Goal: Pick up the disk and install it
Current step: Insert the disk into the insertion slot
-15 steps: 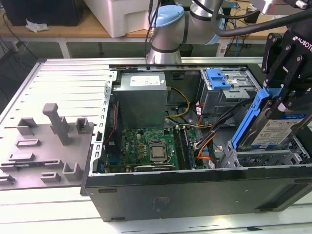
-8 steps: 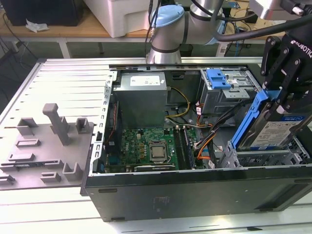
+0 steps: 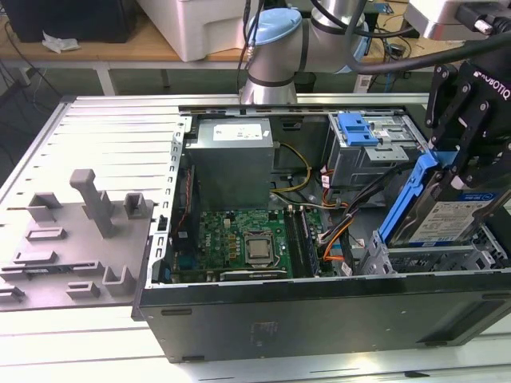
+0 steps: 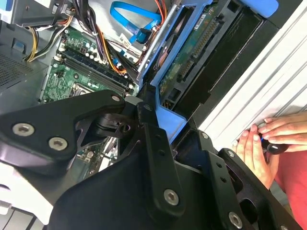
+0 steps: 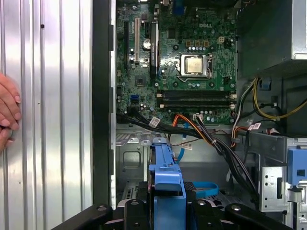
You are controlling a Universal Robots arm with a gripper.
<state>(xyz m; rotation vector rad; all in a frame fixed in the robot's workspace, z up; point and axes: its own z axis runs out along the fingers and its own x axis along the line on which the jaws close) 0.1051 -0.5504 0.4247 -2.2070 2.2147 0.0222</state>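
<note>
Over the grey metal drive bay [image 3: 427, 259] at the exterior view's right, our black gripper [image 3: 459, 171] pinches the tilted silver disk [image 3: 469, 219] in its blue plastic carrier [image 3: 407, 195], which we should square with the bay, clear of the bundled black cables [image 5: 221, 146].

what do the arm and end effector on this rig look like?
Silver-grey tubular arm with pale blue round joint caps; thick black cables loop alongside it. The end effector is matte black: flat linkage bars pinned with silver screws, and white lettering on its side in the exterior view.
</note>
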